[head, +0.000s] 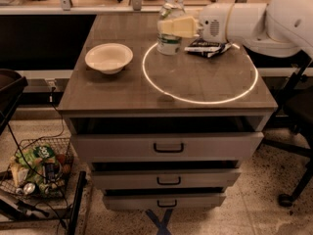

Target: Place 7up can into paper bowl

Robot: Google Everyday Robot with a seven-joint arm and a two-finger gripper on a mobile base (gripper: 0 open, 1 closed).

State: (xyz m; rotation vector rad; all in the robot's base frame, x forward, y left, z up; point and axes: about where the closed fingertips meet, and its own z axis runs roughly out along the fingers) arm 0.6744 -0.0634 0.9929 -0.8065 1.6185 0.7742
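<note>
The paper bowl (pixel 108 58) is cream-white and stands empty on the left side of the table top (pixel 122 94). My gripper (pixel 169 27) is held above the table's back middle, to the right of the bowl and higher than it. It is shut on the 7up can (pixel 163 16). The pale fingers (pixel 178 27) cover the middle of the can, so only its top and greenish lower part show. The can overlaps the clear plastic bottle (pixel 169 45) standing behind it.
A dark snack bag (pixel 208 47) lies at the back right under my arm (pixel 254 18). A bright ring of light (pixel 195 99) marks the table top. Drawers (pixel 168 146) sit below. A wire basket of items (pixel 36 168) stands on the floor at left, a chair (pixel 298 111) at right.
</note>
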